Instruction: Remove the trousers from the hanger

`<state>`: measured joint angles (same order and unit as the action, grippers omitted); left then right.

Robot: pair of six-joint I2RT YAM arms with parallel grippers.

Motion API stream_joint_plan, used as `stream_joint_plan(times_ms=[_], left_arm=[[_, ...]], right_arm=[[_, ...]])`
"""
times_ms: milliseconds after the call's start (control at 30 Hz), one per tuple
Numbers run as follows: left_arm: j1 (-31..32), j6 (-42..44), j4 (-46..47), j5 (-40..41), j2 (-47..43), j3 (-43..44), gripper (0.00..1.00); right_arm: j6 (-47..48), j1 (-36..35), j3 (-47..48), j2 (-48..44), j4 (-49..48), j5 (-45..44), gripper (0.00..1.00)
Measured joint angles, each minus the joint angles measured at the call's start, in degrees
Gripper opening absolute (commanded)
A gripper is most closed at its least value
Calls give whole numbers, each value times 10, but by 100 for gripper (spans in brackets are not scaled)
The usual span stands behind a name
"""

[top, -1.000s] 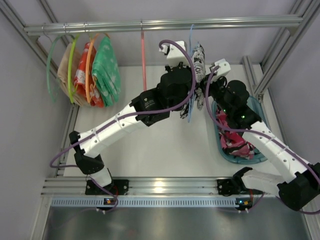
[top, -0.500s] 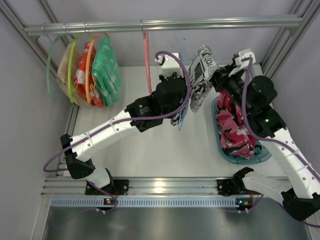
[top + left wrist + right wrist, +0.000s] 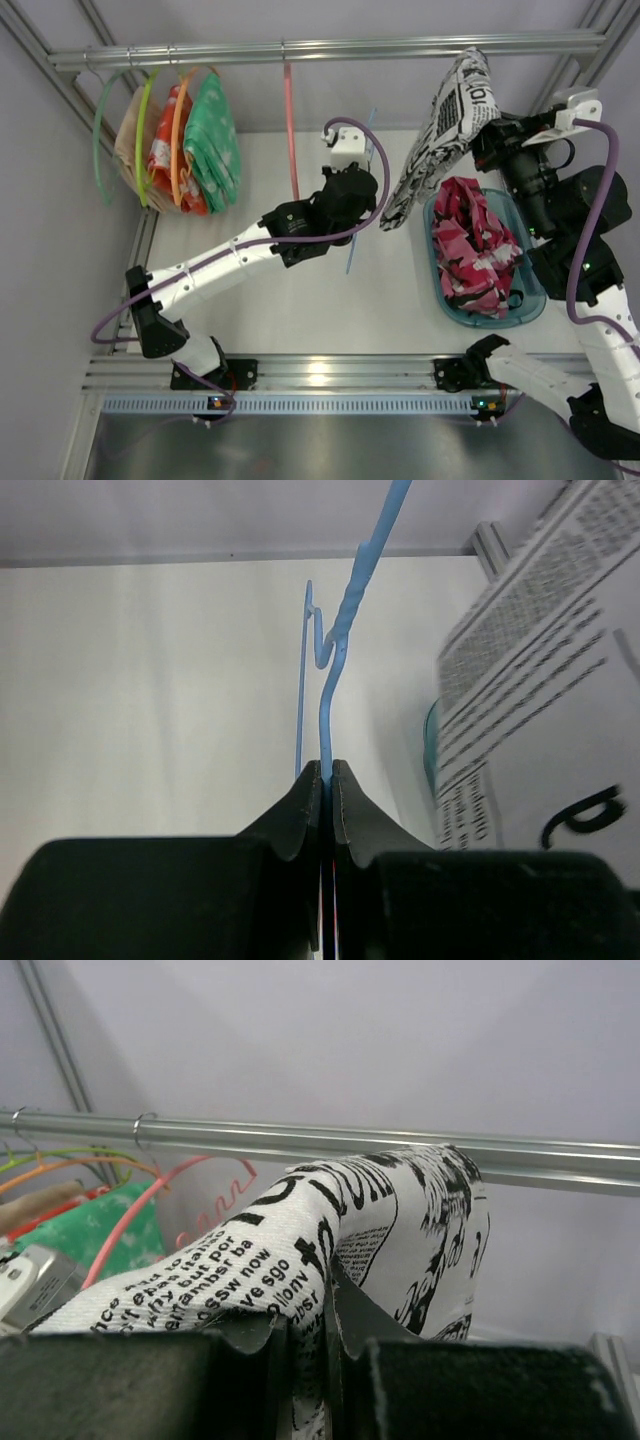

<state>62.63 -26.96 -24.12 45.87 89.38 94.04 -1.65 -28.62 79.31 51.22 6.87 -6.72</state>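
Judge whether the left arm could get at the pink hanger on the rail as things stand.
Reach looks likely, nothing between; but the left gripper is shut on the blue hanger, so it probably cannot grasp the pink hanger yet.

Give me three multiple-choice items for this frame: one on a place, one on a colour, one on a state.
1. Where are the trousers? A on the hanger B in the left gripper C in the right gripper
2. The hanger's colour? A pink B light blue C orange
3. The left jaws are A shut on the hanger B wide open C shut on cloth
Answers: 1 C, the right wrist view shows the cloth pinched; 2 B, the left wrist view shows blue wire; 3 A, the jaws meet around the wire.
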Motion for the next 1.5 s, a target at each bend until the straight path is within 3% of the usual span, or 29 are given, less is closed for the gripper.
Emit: stream_joint_plan(times_ms=[367, 733, 1100, 1300, 1500], left_arm=[[0, -2, -7, -13, -20, -28, 0], [0, 23, -7, -46, -49, -28, 0], [-3, 42, -1, -45, -60, -38, 0], [-8, 38, 1, -52, -60, -38, 0], [-11, 37, 1, -64, -61, -38, 0]], right_arm=[[6, 72, 2, -49, 41, -84, 0], [32, 233, -53, -232, 142, -133, 0], [96, 270, -226, -340, 231, -183, 0], [101, 272, -387, -330, 198, -146, 0], [89, 272, -434, -170, 96, -67, 0]])
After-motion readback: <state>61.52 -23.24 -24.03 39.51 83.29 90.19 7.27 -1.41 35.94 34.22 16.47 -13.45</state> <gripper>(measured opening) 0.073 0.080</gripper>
